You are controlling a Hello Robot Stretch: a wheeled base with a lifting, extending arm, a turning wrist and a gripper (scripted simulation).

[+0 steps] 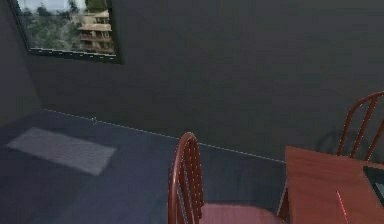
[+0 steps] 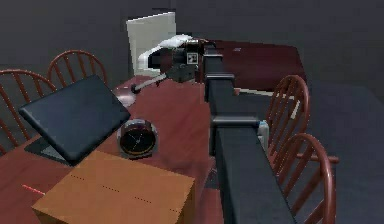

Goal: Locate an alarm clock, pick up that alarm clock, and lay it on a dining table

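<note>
Pick-up step, likely: alarm clock point(image 2: 138, 138) on table point(image 2: 185, 120), 7 o'clock from gripper point(image 2: 158, 66); grip state: cannot tell; next: retract arm point(image 2: 236, 145), align

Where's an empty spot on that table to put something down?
The table is bare between the round clock and the arm. The laptop, clock and cardboard box crowd the picture's lower left.

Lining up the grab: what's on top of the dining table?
On the table: an open laptop, a round dark clock, a cardboard box. The arm hides the tabletop beneath it.
</note>
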